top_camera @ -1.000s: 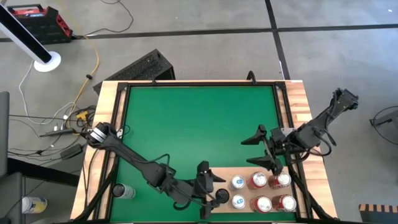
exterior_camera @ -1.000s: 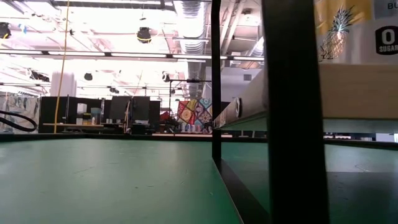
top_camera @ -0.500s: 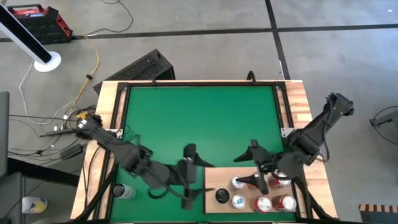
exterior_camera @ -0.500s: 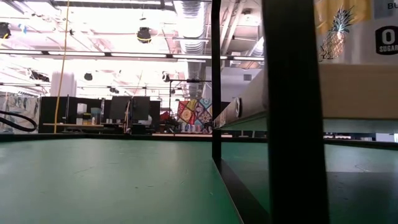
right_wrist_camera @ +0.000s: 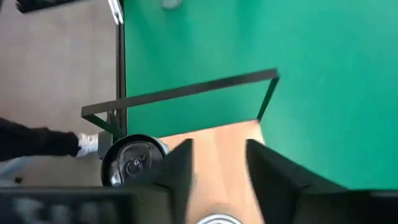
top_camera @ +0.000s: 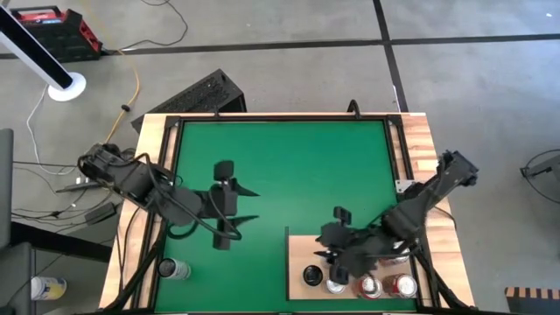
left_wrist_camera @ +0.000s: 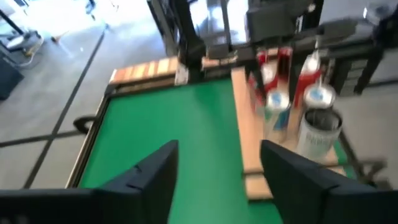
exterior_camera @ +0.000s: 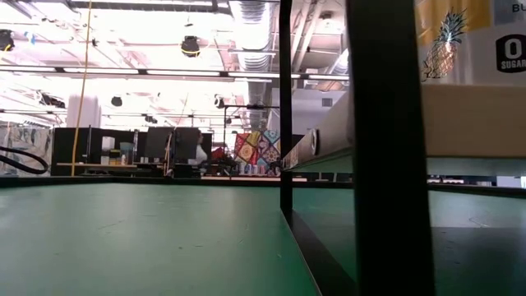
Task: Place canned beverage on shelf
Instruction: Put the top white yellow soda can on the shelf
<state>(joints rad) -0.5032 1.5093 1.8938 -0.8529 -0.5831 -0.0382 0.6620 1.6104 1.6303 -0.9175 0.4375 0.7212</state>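
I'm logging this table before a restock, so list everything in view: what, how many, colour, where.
green mat: one, green, covers the table inside the wooden edging.
shelf: one, pale wood, lies on the mat's lower right corner in the high view.
cans on the shelf: at least four show (two red, one silver-topped, one dark); the right arm covers part of the group.
lone can: one, pale with a dark top, at the table's lower left edge, off the shelf.
red and black case: one, on the floor beyond the table's left corner.
left end effector: one, dark, open and empty, over the left part of the mat.
right end effector: one, dark, open, over the shelf beside the cans.
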